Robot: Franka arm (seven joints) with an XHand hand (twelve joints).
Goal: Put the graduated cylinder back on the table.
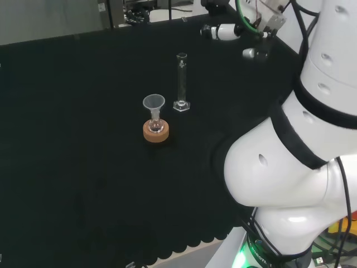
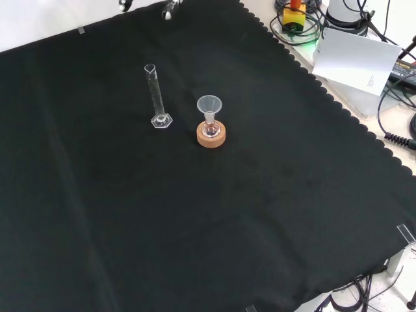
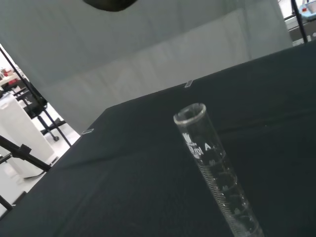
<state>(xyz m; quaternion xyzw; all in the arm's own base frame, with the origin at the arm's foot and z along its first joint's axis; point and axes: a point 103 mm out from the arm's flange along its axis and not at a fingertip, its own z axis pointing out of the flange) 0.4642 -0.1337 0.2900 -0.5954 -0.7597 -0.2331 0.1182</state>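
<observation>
Black cloth with a scalloped edge covers the tabletop; a pale wall rises behind; cables and a white sheet lie beside it.

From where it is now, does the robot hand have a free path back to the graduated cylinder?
Probably yes. The graduated cylinder stands upright alone on the black cloth; the funnel-topped flask sits apart beside it.

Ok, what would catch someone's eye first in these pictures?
The tall clear glass graduated cylinder standing upright on its own on the black cloth, near the middle of the bench. Close beside it sits a small round glass flask on a cork ring stand, with a clear funnel in its neck.
</observation>
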